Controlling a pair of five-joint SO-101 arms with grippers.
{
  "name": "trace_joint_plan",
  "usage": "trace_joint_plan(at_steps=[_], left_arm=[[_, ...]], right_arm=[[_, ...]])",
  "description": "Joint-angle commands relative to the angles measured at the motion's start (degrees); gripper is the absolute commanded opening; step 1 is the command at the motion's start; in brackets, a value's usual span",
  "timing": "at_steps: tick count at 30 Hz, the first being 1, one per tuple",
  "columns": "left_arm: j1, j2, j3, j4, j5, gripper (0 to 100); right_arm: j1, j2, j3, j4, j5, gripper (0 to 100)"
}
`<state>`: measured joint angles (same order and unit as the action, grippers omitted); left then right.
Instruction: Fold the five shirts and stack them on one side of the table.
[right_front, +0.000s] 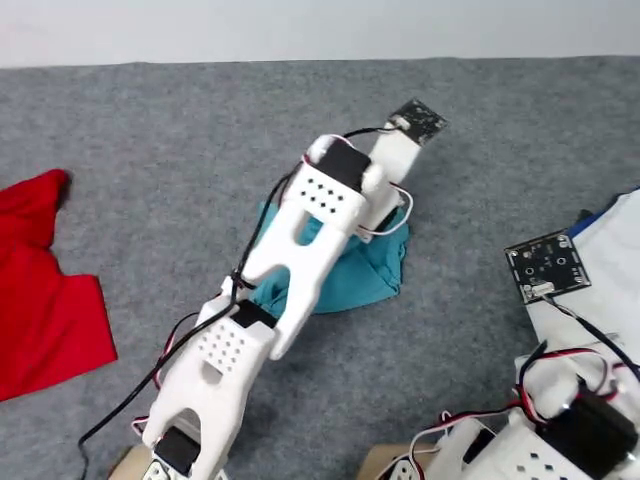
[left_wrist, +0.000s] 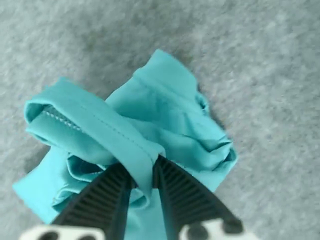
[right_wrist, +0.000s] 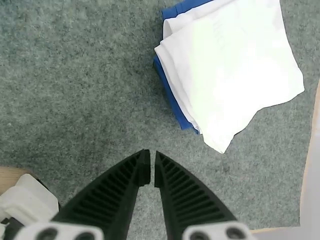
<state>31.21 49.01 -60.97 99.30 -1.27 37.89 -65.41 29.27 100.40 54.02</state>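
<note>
Teal shirt (left_wrist: 170, 115) lies crumpled on the grey felt table cover (right_front: 150, 120). The left gripper (left_wrist: 145, 170) pinches a hemmed fold of it between its two black ribbed fingers (left_wrist: 107, 192). The fold passes between the fingertips, and a short tail of cloth hangs into the gap behind them. The rest of the shirt bunches in loose ridges beyond the tips and to both sides of them. How many layers are caught in the pinch is hard to make out. In the high view the left arm (right_front: 320, 200) lies across the shirt and covers most of it, so teal cloth shows just along the arm's sides.

The right gripper (right_wrist: 150, 167) hovers over bare felt. Its fingers are pressed almost together, with a thin slit between them and nothing held. Ahead of those fingertips and off to one side, well apart from them, a folded white shirt (right_wrist: 235, 65) sits on top of a folded blue shirt (right_wrist: 162, 82). The blue one shows just a narrow edge, and the white one is cut off by the frame.

A red shirt (right_front: 45, 290) lies unfolded, far from both pairs of fingers, and is partly cut off at the edge of the high view.
</note>
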Motion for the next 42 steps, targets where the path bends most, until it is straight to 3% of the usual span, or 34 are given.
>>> trace_joint_plan(at_steps=[1, 5, 10, 17, 21, 26, 29, 34, 42], left_arm=[[2.3, 0.3, -3.7, 1.1, 0.4, 0], [3.5, 1.8, -3.6, 1.1, 0.4, 2], [3.3, -1.1, -3.6, 1.1, 0.4, 20], [1.7, -10.7, -3.0, 1.2, -0.6, 21], [-4.1, -16.9, -1.5, 1.2, -1.4, 21], [-17.2, -23.0, 3.6, 1.2, -1.3, 20], [-24.7, -25.6, 8.5, 1.2, -1.3, 16], [-32.1, -29.5, 18.2, 1.2, -2.0, 0], [-34.0, -41.5, 43.0, 0.0, -2.9, 0]], right_arm=[[0.3, -0.6, -0.4, 2.2, 0.3, 3.2], [0.3, -0.6, -0.4, 2.2, 0.3, 3.2], [0.3, -0.6, -0.4, 2.2, 0.3, 3.2], [0.3, -0.6, -0.4, 2.2, 0.3, 3.2], [0.3, -0.6, -0.4, 2.2, 0.2, 3.2], [-0.2, 0.0, 0.8, 1.6, -4.0, 3.3], [-4.4, 0.1, 3.2, 1.6, -7.7, 3.2], [-14.2, 1.4, 5.5, 1.5, -14.9, 3.2], [-31.0, 21.0, -2.3, -1.5, -28.3, 3.2]])
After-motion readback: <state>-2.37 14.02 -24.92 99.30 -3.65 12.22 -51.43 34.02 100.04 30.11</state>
